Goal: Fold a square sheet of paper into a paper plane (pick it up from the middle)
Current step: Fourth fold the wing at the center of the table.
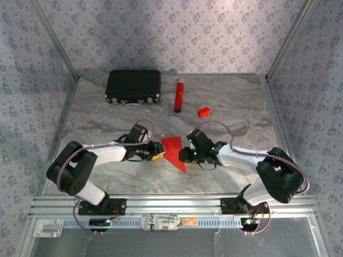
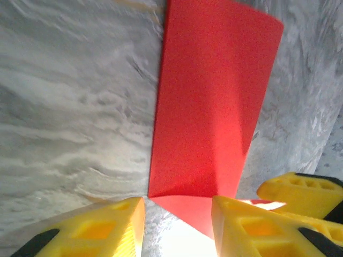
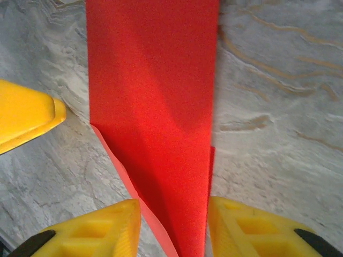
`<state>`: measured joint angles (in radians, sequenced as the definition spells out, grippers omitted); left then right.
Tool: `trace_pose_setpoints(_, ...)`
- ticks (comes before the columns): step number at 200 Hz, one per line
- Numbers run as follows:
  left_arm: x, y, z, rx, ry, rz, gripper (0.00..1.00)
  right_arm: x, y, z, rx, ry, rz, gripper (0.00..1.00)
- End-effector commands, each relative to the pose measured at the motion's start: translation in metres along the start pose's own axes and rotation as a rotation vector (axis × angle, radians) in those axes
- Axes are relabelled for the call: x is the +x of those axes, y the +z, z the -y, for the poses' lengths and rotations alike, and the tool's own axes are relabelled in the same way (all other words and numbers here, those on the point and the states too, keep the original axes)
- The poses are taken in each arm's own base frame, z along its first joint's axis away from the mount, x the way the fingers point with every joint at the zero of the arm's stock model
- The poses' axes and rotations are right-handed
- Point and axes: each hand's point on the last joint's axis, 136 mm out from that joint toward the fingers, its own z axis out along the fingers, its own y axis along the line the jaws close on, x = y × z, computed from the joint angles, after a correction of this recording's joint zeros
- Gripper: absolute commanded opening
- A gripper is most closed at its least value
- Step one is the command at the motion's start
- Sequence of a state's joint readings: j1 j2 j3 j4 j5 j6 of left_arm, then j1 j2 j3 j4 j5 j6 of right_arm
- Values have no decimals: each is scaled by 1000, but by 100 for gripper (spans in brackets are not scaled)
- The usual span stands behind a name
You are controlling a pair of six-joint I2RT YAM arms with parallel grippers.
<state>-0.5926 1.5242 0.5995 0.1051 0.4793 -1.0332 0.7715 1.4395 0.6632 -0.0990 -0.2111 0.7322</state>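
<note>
Top external view: the paper plane (image 1: 173, 150) lies flat near the middle of the table (image 1: 96, 118), somewhat toward the near edge, its point aimed at that edge. Left gripper (image 1: 156, 150) and right gripper (image 1: 185, 155) sit low on either side, both just beside the paper.

Left wrist view: yellow fingers (image 2: 107, 230) stand apart, and a folded corner of the red paper lies in the gap. Nothing pinched; jaws open. Right wrist view: same picture, fingers (image 3: 252, 227) spread with the narrow end running between them, no grip visible.

Black case (image 1: 133, 87), red tube (image 1: 178, 95) and small red block (image 1: 203, 111) sit well apart toward the far edge, out of the way.

Risks, as judged:
- An under-layer peeks out along one long edge in the right wrist view, so the layers look slightly off. The fold may spring open once nothing presses on it
- Thin paper so close to the fingertips could snag and be dragged or turned if either arm lifts off at a slant
- Grippers sit close together across the paper; a careless retreat could knock them together
</note>
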Motion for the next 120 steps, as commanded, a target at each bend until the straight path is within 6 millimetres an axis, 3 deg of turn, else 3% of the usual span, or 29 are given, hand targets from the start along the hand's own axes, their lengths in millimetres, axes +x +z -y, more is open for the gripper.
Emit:
trace_pose_setpoints(1, -4, -5, 6, 38, 9, -20, 38, -9, 3, -13, -41, -29, -4, 35)
trace_pose_setpoints(81, 0, -1, 6, 75, -1, -102, 39, -9, 7, -14, -64, -39, -30, 9)
trace_pose_setpoints(120, -5, -4, 13, 96, 10, -95, 53, -7, 2, -16, -108, -45, -26, 4)
